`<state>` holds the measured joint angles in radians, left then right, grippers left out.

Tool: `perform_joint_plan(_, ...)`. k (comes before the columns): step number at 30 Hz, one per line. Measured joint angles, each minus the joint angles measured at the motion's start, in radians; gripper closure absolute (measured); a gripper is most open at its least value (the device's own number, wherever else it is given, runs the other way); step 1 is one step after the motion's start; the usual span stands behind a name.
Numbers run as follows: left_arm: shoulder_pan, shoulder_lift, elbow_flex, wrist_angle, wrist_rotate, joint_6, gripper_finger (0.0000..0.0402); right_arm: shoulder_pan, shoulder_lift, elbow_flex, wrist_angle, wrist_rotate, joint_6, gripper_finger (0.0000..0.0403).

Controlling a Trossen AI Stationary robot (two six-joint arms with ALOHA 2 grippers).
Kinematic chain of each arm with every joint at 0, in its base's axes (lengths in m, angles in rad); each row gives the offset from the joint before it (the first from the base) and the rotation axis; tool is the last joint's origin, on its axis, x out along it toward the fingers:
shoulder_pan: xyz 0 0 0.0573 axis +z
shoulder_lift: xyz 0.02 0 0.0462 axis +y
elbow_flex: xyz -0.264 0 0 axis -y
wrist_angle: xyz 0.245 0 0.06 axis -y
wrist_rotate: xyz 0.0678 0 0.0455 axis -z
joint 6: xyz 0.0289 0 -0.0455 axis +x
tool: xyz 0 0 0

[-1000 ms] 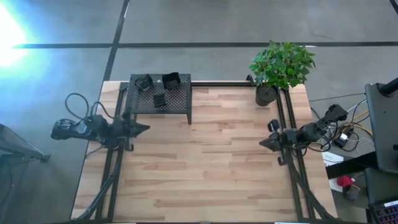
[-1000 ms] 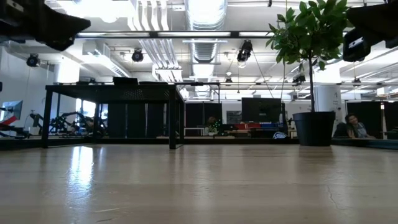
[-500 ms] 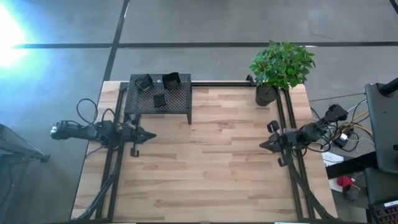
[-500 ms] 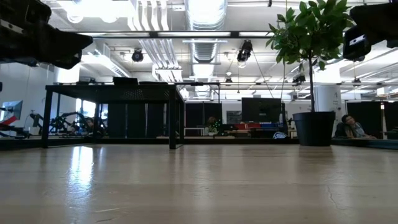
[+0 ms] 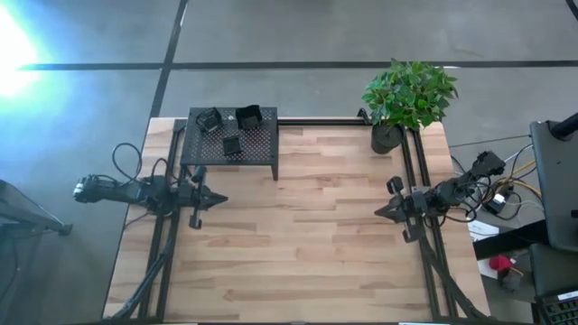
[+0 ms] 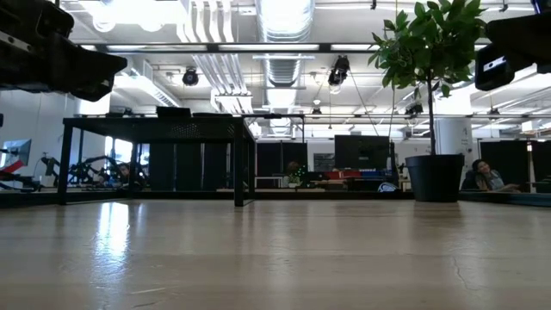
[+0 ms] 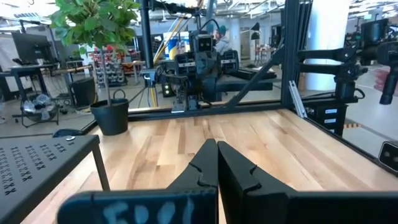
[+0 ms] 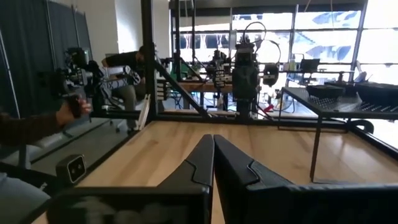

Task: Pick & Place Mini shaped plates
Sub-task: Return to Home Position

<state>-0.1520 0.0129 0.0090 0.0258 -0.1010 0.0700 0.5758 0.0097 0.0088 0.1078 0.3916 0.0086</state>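
Your left hand and right hand, both closed and empty, hang at opposite table edges, the middle open. The plates sit on the stand, far-left corner. Your left hand has shifted slightly since a second ago.

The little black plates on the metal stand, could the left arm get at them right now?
Probably yes. The plates lie uncovered on top of the stand, and the left hand, shut, hangs close in front of it with nothing between. It would have to open first.
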Motion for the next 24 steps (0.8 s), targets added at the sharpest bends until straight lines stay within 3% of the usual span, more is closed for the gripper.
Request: perform_joint_plan(24,0.0,0.009,-0.002,0.011,-0.005,0.0,0.0401,0.0,0.0,0.0,0.0,0.0,-0.004,0.0394)
